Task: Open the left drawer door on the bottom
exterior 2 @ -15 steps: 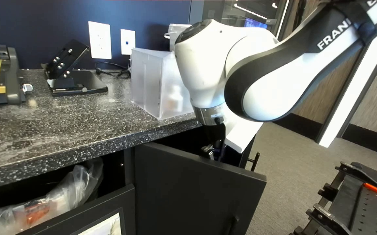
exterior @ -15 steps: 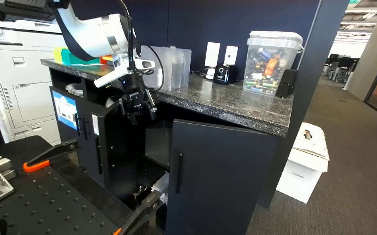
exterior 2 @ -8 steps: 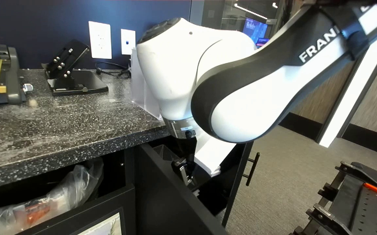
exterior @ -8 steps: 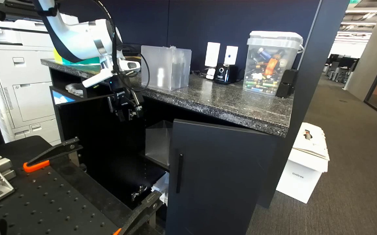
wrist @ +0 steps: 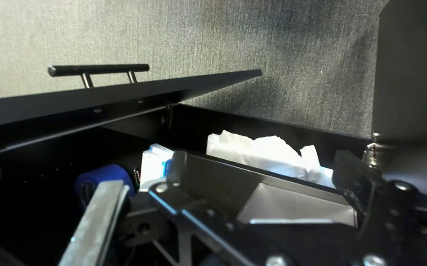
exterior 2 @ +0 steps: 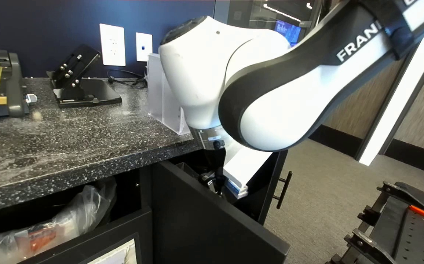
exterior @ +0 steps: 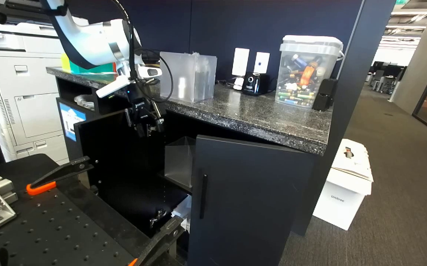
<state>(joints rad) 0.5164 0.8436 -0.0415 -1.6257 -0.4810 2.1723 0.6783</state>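
Observation:
The left drawer door stands open. Its dark inner face shows in an exterior view (exterior: 110, 147), its outer face in an exterior view (exterior 2: 204, 220), and its inner side at the right of the wrist view (wrist: 413, 81). Its bar handle is hidden or out of view. My gripper (exterior: 150, 130) is open and empty on the door's inner side, just below the counter edge. It is partly hidden behind the door's top edge in an exterior view (exterior 2: 214, 185). The fingertips stand wide apart in the wrist view (wrist: 265, 170). I cannot tell if the gripper touches the door.
The matching right door (exterior: 250, 199) also stands open, its handle (exterior 2: 287, 190) sticking out. The speckled counter (exterior: 243, 114) edge is behind the gripper. A clear box (exterior: 179, 162), white paper (wrist: 269, 151) and blue roll (wrist: 104, 177) sit inside. A clamp (exterior: 65, 171) lies on the black table.
Over the second, my gripper moved left along the cabinet front and the left door swung wider. In the last half second, the door swung back a little and the gripper shifted slightly.

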